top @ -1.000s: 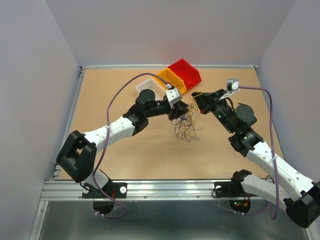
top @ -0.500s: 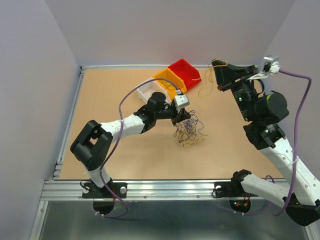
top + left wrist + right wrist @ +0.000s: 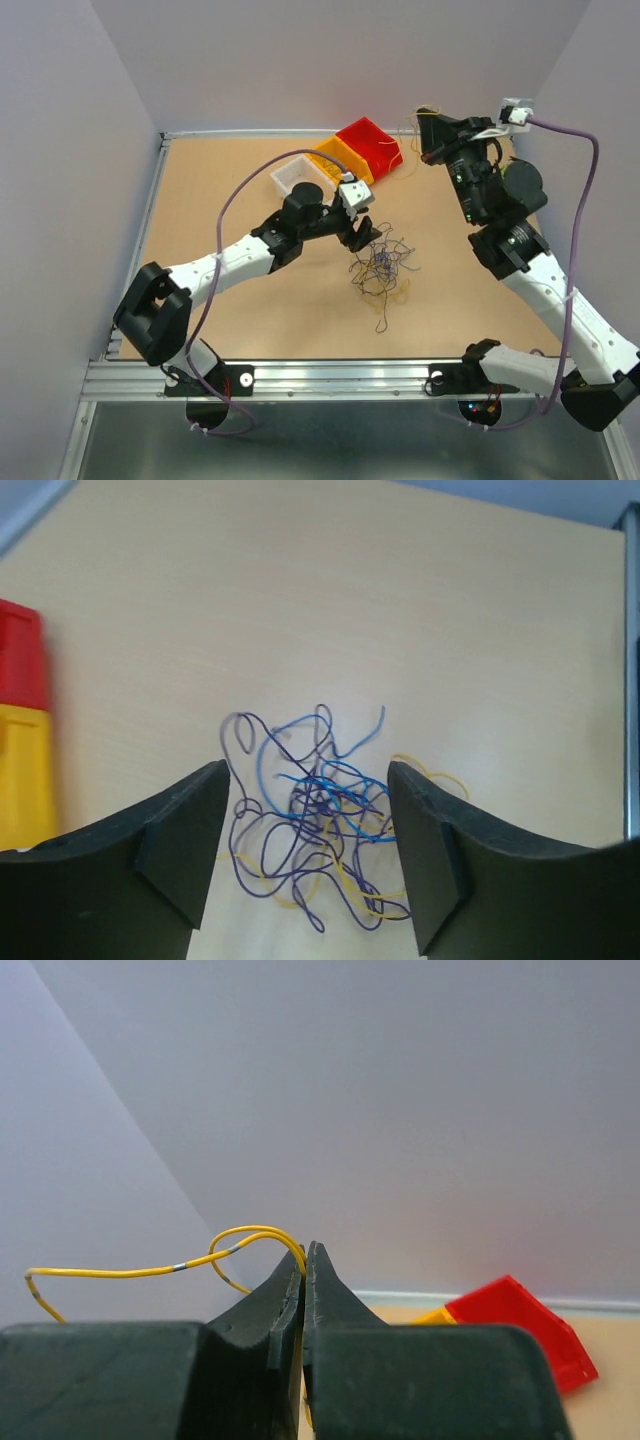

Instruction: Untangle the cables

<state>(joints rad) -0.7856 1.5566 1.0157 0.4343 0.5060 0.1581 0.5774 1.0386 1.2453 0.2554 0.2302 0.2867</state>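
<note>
A tangle of thin cables [image 3: 380, 270] in blue, purple and yellow lies on the table's middle; it also shows in the left wrist view [image 3: 320, 820]. My left gripper [image 3: 362, 236] is open just left of and above the tangle, its jaws wide apart to either side of the tangle in its own view [image 3: 308, 855], holding nothing. My right gripper [image 3: 427, 135] is raised high at the back right, shut on a single yellow cable [image 3: 190, 1260] that loops out from between its fingertips [image 3: 306, 1260].
A red bin [image 3: 370, 143], a yellow bin [image 3: 340, 160] and a white bin [image 3: 297, 175] stand in a row at the back centre. Grey walls enclose the table on three sides. A metal rail [image 3: 300, 375] runs along the near edge.
My right gripper pulled a yellow cable out of the tangle and lifted it up to the back right. My left gripper let go of the tangle, which settled and spread on the table.
</note>
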